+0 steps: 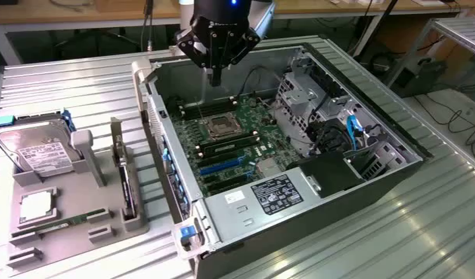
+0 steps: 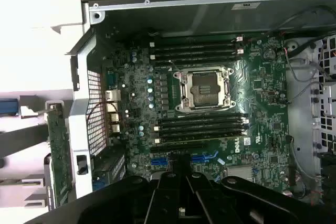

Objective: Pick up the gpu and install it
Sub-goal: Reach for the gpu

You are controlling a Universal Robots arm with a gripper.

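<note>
Ribbed metal desk, your pincer pressed together and empty, hanging over the open computer case, gpu on edge in grey tray, on the exterior view's left of the case

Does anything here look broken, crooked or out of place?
Nothing stands out. The computer case lies open, and the gpu stands on edge in its holder on the grey tray.
</note>
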